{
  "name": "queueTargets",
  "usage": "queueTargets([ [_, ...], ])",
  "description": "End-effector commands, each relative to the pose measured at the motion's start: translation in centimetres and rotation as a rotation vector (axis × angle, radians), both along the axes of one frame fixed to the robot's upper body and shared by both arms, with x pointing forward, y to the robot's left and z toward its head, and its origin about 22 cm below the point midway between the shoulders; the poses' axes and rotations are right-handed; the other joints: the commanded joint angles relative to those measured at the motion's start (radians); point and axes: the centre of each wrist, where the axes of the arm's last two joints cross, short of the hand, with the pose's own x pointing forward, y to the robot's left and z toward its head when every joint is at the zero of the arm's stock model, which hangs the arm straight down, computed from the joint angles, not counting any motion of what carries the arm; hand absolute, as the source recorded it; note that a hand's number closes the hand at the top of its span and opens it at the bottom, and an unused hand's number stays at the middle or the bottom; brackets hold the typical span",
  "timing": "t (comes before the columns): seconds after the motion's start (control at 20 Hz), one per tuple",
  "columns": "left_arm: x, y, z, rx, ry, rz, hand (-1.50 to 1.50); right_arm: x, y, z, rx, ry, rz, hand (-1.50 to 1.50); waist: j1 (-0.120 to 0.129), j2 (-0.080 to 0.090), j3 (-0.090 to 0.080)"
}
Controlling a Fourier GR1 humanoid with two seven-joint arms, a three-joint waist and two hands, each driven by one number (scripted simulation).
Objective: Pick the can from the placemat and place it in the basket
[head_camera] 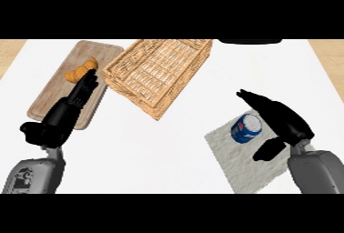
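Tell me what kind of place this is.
Probably a kitchen counter set for food: a white countertop with a wicker basket, a croissant on a wooden cutting board, and a blue can on a grey placemat.

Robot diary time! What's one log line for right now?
can: on placemat, not picked up | right hand: open beside can | left hand: open over board near croissant | basket: holds nothing
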Motion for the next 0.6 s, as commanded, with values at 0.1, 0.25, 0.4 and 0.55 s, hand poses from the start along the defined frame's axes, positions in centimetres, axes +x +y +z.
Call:
queueTargets([
  [0.1, -0.2, 1.7, -0.6, 0.012, -0.001, 0.003, 0.0, 0.6, 1.8, -3.2, -0.048, 0.028, -0.021, -1.5, 0.002, 0.001, 0.0],
  [0.25, -1.4, 0.6, -0.7, -0.005, -0.007, 0.007, 0.0, 1.0, -0.5, -2.6, -0.042, 0.051, -0.015, -1.5, 0.001, 0.0, 0.0],
  [0.4, 0.5, 0.3, 1.6, 0.008, 0.003, -0.004, 0.0, 1.8, -0.7, -3.0, -0.033, 0.093, 0.016, -1.5, 0.0, 0.0, 0.0],
  [0.55, -1.2, 1.0, 1.7, -0.006, -0.001, -0.002, 0.0, 1.3, 0.4, -4.6, -0.047, 0.128, 0.032, -1.5, 0.002, -0.001, 0.0],
])
